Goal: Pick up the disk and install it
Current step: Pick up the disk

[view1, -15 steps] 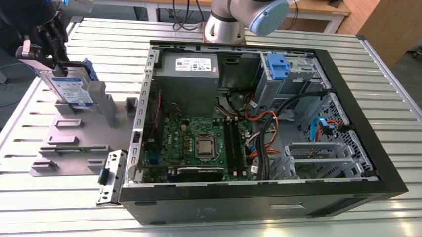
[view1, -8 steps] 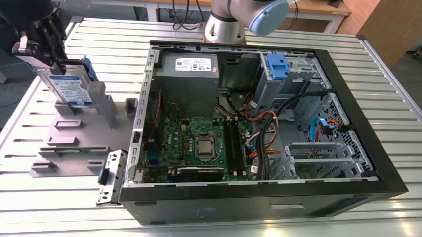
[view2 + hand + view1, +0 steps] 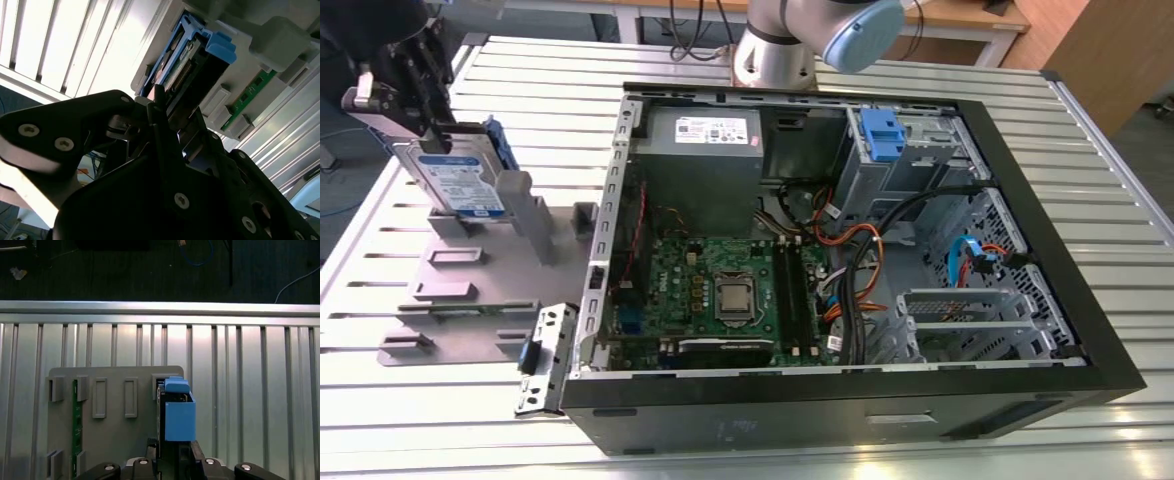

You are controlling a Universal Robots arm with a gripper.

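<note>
The disk [image 3: 460, 180], silver with a white-and-blue label and blue side rails, stands upright on edge at the far end of the grey stand [image 3: 467, 300], at the exterior view's left. My gripper [image 3: 430, 135] comes down on its upper edge, one black finger on each flat side, shut on it. In the first wrist view the disk's blue rail [image 3: 179, 415] rises between my fingertips [image 3: 172, 447] over the stand [image 3: 115, 440]. In the second wrist view the disk [image 3: 175, 65] sticks out past my gripper [image 3: 170, 115].
An open computer case [image 3: 1107, 380] lies at the middle and right, with a motherboard [image 3: 720, 290], a grey power-supply box [image 3: 700, 135], cables and a blue-tabbed drive bay [image 3: 881, 135]. A green memory stick [image 3: 77, 425] stands in the stand. The slatted metal table [image 3: 400, 400] surrounds everything.
</note>
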